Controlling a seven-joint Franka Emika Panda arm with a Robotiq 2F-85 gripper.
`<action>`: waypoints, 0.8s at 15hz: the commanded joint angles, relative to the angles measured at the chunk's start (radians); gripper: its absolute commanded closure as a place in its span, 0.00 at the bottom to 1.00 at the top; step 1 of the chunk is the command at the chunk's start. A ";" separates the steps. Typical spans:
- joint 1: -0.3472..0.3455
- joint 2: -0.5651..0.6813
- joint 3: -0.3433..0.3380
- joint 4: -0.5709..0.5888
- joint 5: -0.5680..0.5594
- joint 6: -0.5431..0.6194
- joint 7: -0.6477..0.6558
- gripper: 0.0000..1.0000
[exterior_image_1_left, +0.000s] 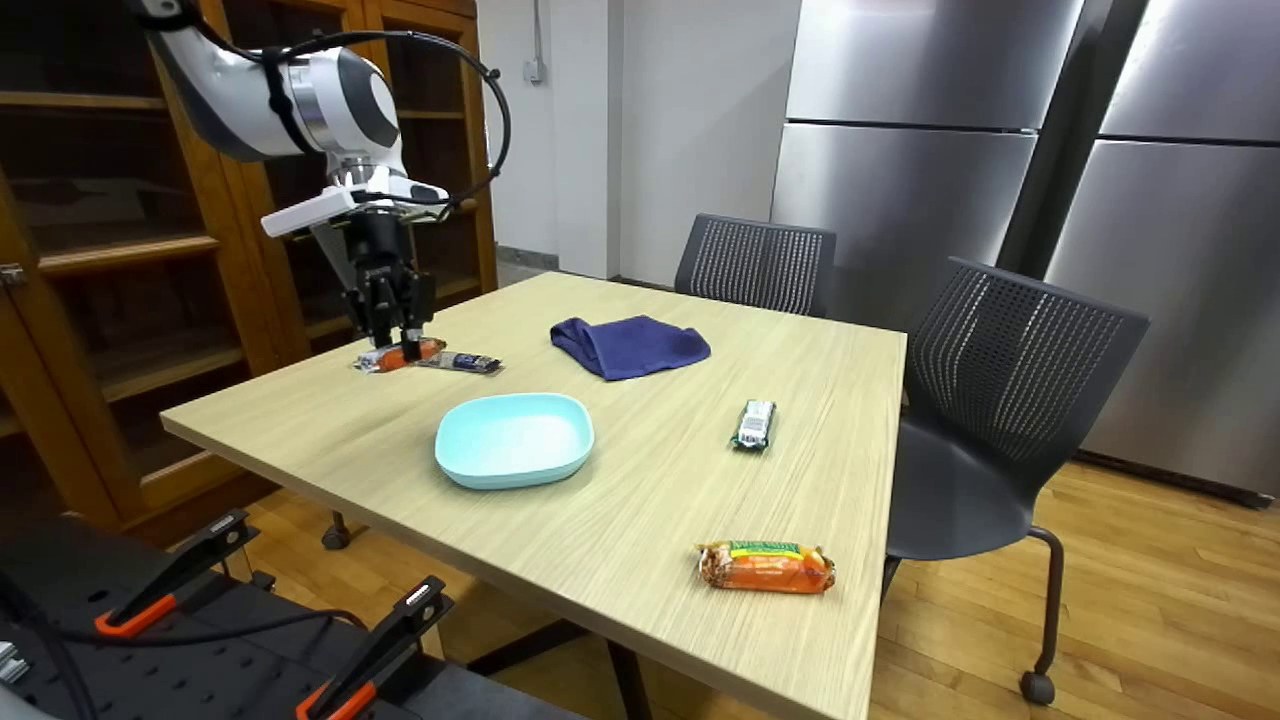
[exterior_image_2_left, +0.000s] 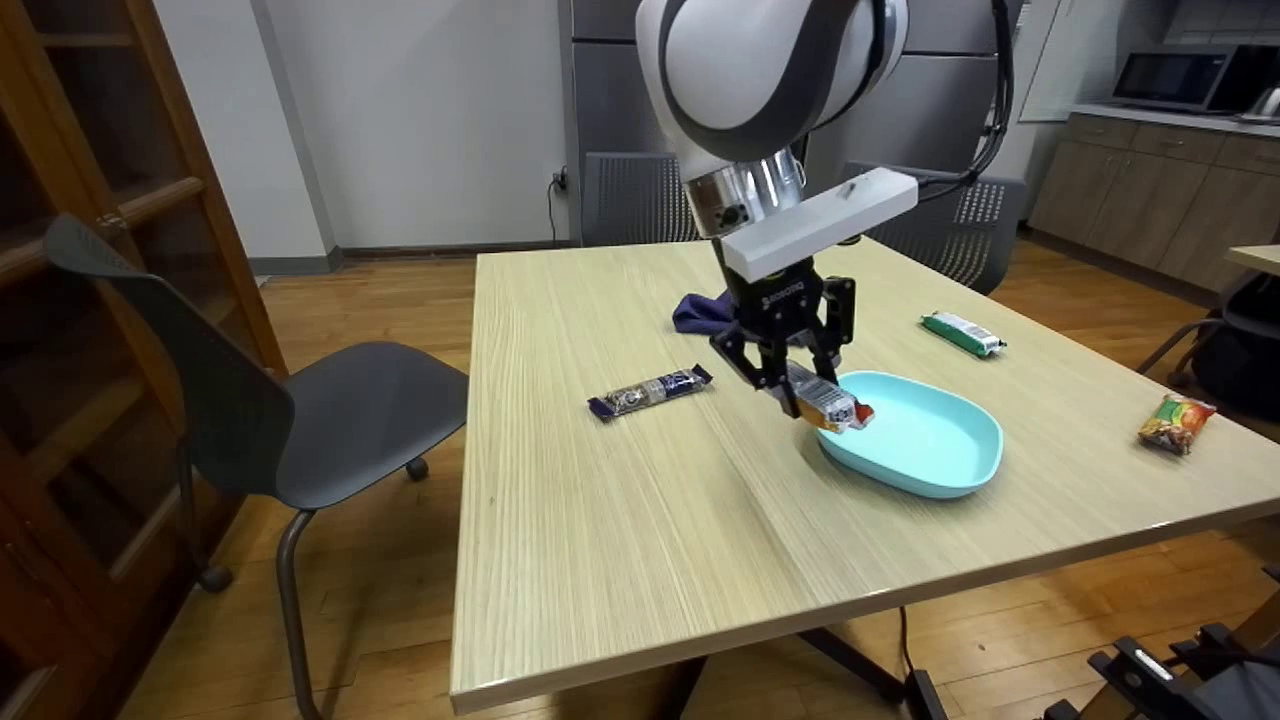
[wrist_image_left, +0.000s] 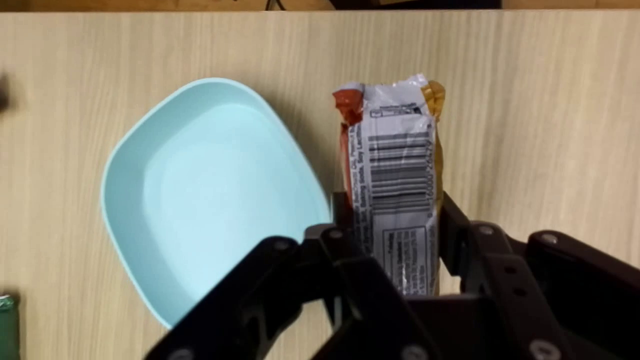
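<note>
- In an exterior view, 1 wrapped bar (exterior_image_1_left: 392, 358) is held by the gripper (exterior_image_1_left: 396, 346).
- In an exterior view, 1 dark bar (exterior_image_2_left: 650, 392) is seen at the gripper's 9 o'clock.
- In the wrist view, 1 tray (wrist_image_left: 215, 200) is seen at the wrapped bar's 9 o'clock.

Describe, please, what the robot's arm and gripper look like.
The arm is rounded and white with dark grey bands, a silver collar and a looping black cable. The gripper is black, with jointed fingers and ROBOTIQ lettering; a white bar sits above it.
</note>
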 joint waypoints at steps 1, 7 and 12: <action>-0.040 -0.060 -0.005 -0.068 -0.077 -0.023 -0.075 0.83; -0.106 -0.059 -0.015 -0.122 -0.139 0.001 -0.162 0.83; -0.147 -0.047 -0.023 -0.143 -0.141 0.015 -0.211 0.83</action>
